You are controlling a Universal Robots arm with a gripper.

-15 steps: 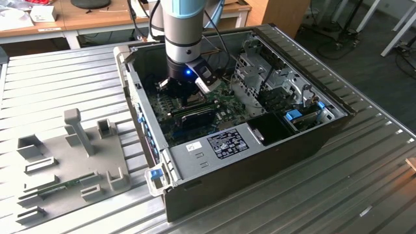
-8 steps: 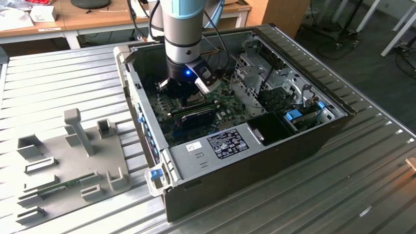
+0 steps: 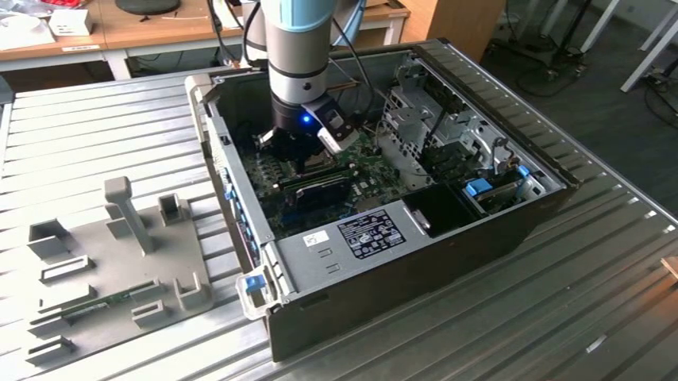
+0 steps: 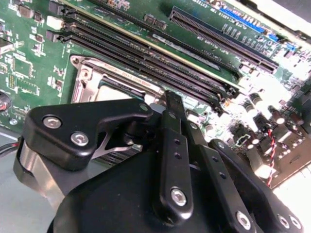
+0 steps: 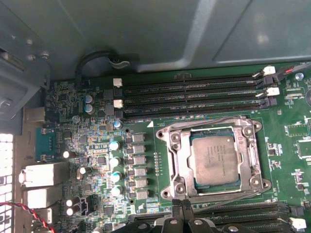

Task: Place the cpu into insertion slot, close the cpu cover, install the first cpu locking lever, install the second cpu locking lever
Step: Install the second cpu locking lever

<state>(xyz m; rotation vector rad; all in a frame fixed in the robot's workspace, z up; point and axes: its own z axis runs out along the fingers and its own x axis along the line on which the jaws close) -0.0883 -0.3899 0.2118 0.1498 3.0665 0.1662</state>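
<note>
In the first wrist view the cpu [image 5: 214,159], a pale silvery square, lies flat in the insertion slot [image 5: 176,141] on the green board. The cpu cover [image 5: 251,160] lies down around it, the chip showing through its window. Thin wire levers run along two opposite sides of the cover, one [image 5: 204,122] by the memory sticks and one [image 5: 228,193] by my gripper [image 5: 182,209]. My gripper's black fingers [image 4: 172,145] sit pressed together at the socket's edge with nothing between them. In the exterior view my gripper [image 3: 302,151] reaches down inside the open computer case [image 3: 424,238].
Long dark memory sticks [image 5: 194,97] run beside the socket. Capacitors and connectors [image 5: 114,160] crowd the board on another side. The case's metal walls and drive cage [image 3: 424,119] close in around the arm. A grey fixture plate [image 3: 117,262] lies on the ribbed table at the exterior view's left.
</note>
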